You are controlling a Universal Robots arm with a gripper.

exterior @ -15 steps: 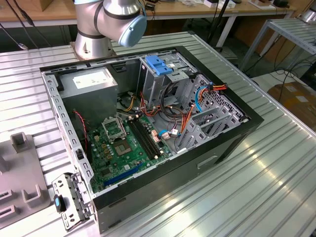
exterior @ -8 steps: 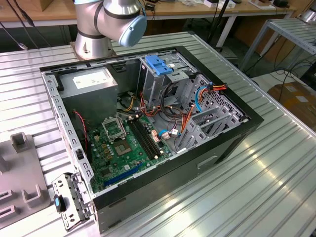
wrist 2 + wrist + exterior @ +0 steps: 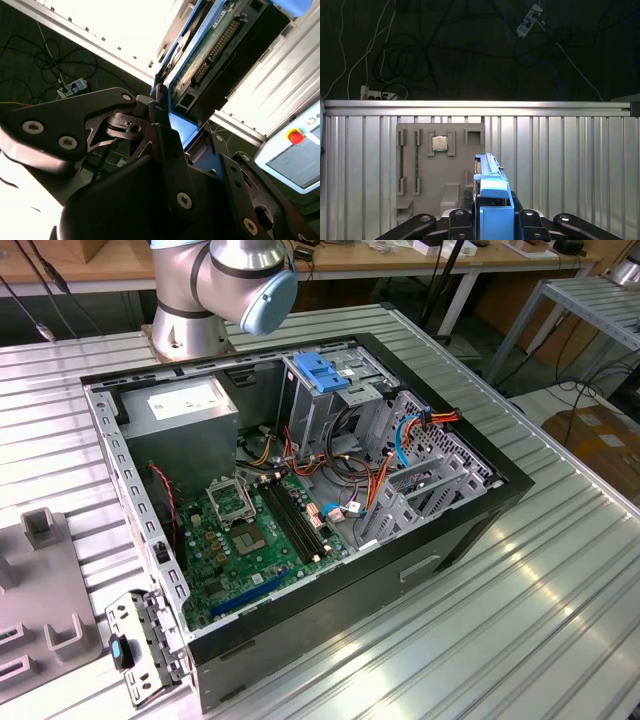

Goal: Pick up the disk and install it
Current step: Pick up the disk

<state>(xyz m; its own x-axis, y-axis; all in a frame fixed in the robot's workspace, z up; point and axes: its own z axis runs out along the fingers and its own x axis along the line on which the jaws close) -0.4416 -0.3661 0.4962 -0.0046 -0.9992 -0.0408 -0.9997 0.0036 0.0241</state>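
1. Nearest is my own black linkage. My gripper [image 3: 492, 204] is clamped on the disk [image 3: 488, 172], one jaw on each side of its blue carrier.
2. The open computer case [image 3: 430, 565] lies well apart from my jaws. I judge its drive cage [image 3: 335, 410] to be the disk's seat.
3. The grey fixture plate [image 3: 437, 175] lies beyond my jaws, clear of the disk.
4. I hold the disk edge-on, probably so it slides in straight.

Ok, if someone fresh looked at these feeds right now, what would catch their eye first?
In the exterior view, the open computer case on the ribbed table, its green motherboard bare and a blue latch on top of its drive cage. In the first wrist view, the gripper clamps the disk edge-on, with a grey parts tray beyond it.
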